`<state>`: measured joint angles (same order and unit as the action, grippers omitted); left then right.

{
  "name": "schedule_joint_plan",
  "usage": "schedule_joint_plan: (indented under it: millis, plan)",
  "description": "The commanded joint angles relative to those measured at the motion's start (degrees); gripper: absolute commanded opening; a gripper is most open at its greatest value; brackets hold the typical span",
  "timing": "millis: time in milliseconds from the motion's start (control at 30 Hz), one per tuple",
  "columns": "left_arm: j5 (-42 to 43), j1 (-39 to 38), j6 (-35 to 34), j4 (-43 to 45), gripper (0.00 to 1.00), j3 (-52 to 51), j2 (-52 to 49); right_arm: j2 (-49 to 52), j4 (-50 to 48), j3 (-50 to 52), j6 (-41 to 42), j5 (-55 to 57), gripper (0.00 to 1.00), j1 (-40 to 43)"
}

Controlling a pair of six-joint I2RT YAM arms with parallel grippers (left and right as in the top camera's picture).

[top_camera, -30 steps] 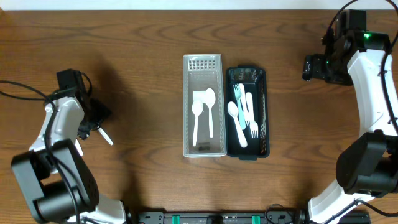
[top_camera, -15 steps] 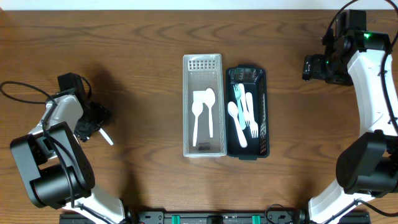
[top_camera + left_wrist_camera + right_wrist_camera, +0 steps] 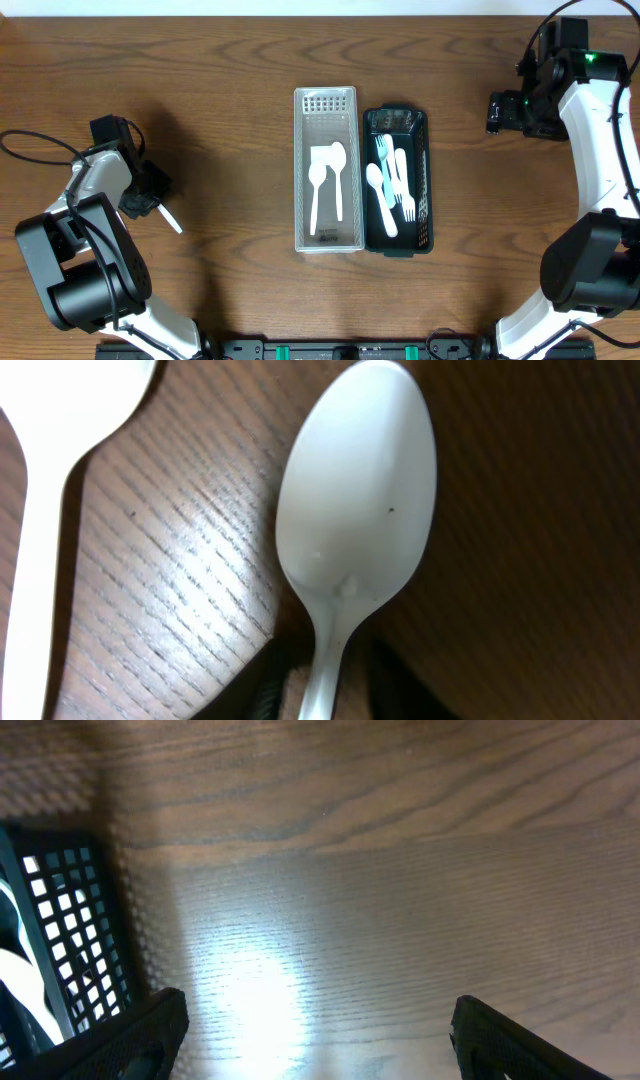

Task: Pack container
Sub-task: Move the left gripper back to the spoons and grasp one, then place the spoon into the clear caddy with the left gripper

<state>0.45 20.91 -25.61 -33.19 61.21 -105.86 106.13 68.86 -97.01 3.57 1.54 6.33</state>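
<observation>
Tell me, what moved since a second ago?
The left tool slid a little outward, away from the bins. I see nothing grabbed or dropped. The white spoon beside it, the clear bin, the black bin and the right tool stayed put.

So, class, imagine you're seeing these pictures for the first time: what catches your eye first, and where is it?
First, the clear plastic rectangular tray at the centre of the table, holding two white plastic spoons. A black mesh basket stands beside it on the right, with white cutlery and one pale blue fork inside. Then the large white spoon filling the left wrist view, its handle running towards the left gripper.
</observation>
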Motion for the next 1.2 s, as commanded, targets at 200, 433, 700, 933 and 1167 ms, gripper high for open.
schedule_joint_plan:
  millis: [200, 433, 700, 933, 1167]
  plan:
    - [-0.87, 0.46, 0.31, -0.57, 0.09, -1.38, -3.43, 0.5, 0.76, 0.13, -0.9, 0.63, 0.88, 0.48]
    - [-0.85, 0.02, 0.52, -2.05, 0.06, -1.03, -1.88, 0.5, 0.76, 0.13, -0.9, 0.63, 0.87, 0.48]
    - [1.2, -6.91, 5.27, -9.6, 0.06, 4.68, 8.76, 0.5, -0.11, 0.13, -0.9, 0.63, 0.88, 0.48]
    - [5.4, -21.7, 5.64, -17.81, 0.06, 12.98, 20.28, 0.5, -0.74, 0.13, -0.9, 0.61, 0.88, 0.48]
    - [5.62, -39.91, 5.38, -16.92, 0.06, 16.02, 23.02, 0.5, -0.74, 0.13, -0.87, 0.59, 0.88, 0.46]
